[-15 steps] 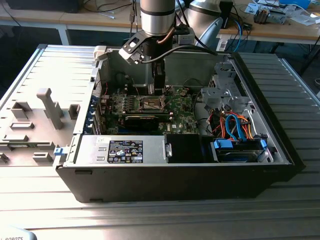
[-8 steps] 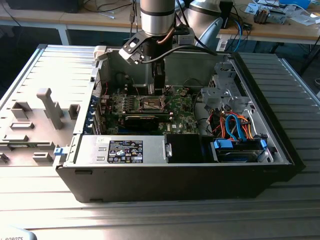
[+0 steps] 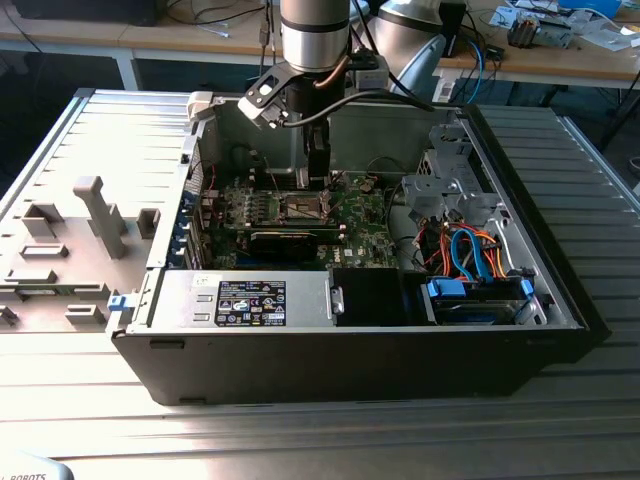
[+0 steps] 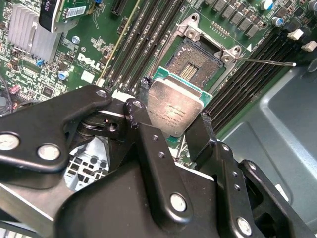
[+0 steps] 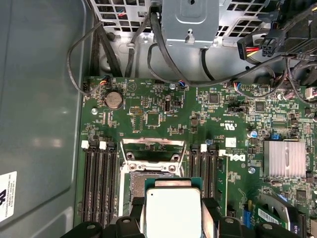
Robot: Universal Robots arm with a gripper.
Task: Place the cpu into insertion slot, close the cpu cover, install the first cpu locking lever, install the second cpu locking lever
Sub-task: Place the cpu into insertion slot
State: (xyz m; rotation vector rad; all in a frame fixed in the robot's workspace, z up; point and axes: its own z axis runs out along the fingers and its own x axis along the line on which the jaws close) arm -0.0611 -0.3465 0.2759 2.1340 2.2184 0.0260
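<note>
You are on the first step: the cpu (image 4: 176,106) is not yet in the insertion slot (image 4: 195,62). The gripper (image 4: 173,113) is clamped on the chip, one black finger on each of two opposite edges, with the dull metal top facing the cameras in both wrist views. In the exterior view the gripper (image 3: 317,172) hangs inside the open computer case (image 3: 350,360), which lies on the table (image 3: 320,440). It is over the middle of the green circuit board (image 3: 350,215), towards the far side of the case.

In the first wrist view the chip overlaps one edge of the slot, so it looks to be held just above and slightly off centre. You cannot judge the height from these pictures. The slot's dark centre is bare. The cpu cover (image 5: 151,146) appears to stand open on the slot's far edge, and a thin locking lever (image 4: 265,61) is swung out clear of the socket.

Seating the chip calls for care. You want it square to the silvery rim, centred over the dark field and level, then lowered straight with no sideways drag. My guess is that a tilted or rotated chip would catch on the rim and fail to drop in.
</note>
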